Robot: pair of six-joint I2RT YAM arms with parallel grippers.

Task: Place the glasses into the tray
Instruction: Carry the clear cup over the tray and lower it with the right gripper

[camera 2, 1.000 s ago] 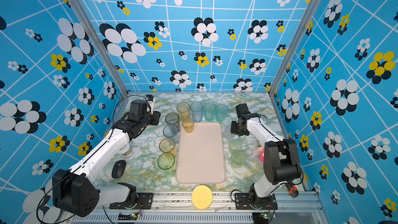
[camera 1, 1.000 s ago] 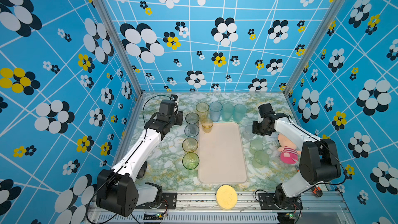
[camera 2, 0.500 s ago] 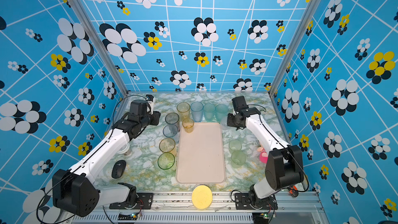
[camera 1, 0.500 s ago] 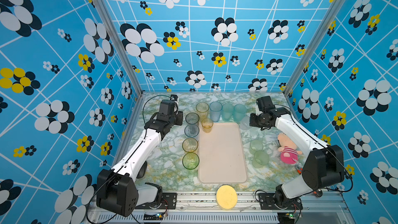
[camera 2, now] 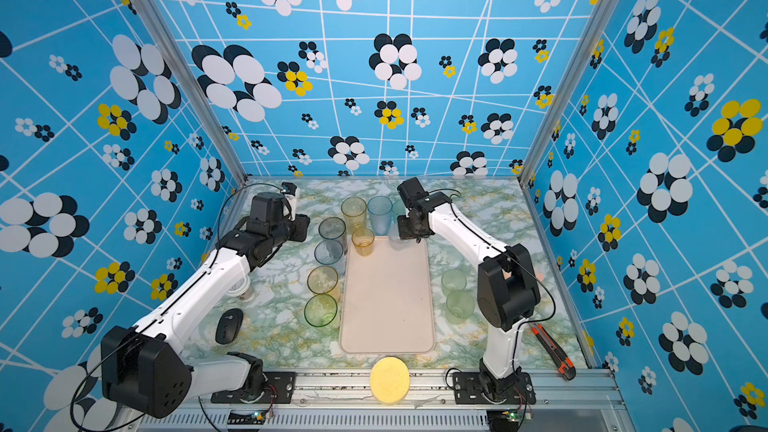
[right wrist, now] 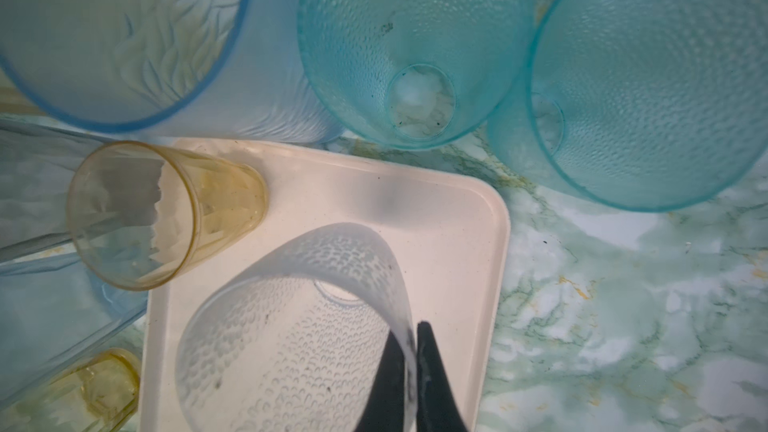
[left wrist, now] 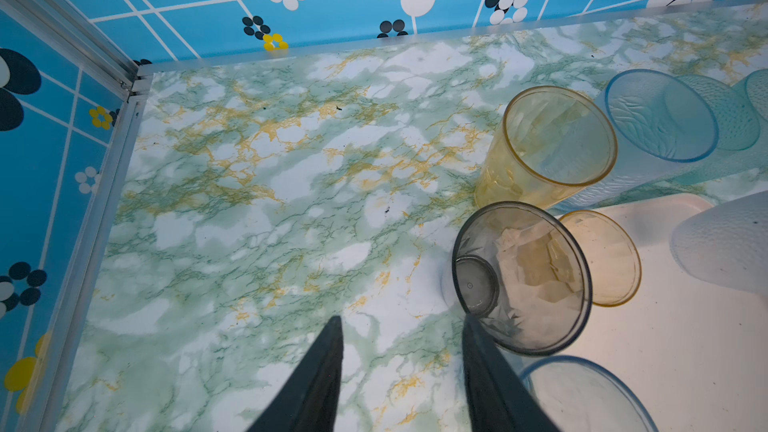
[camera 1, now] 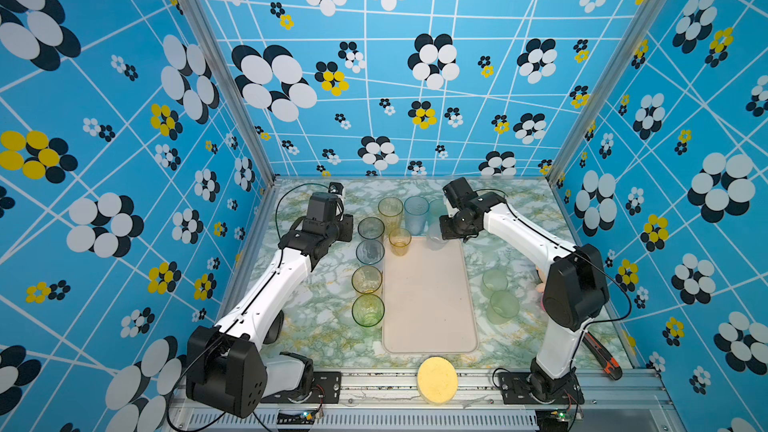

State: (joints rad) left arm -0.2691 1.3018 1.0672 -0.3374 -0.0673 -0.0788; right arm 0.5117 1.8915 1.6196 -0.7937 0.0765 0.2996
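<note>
counting 12 glasses (camera 1: pixel 368 310) | 1 tray (camera 1: pixel 428 305) | right tool (right wrist: pixel 413 338) pinching clear glass (right wrist: pixel 291 326) rim

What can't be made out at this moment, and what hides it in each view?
Clear glass: right wrist view, rim cut by the bottom edge; whether its base touches the tray is unclear.
Right gripper: pinches that rim; in both top views its fingertips hide under its wrist.
Teal glasses: both top views, mostly behind the right arm.
Pink plush toy: both top views, nearly all behind the right arm.
</note>
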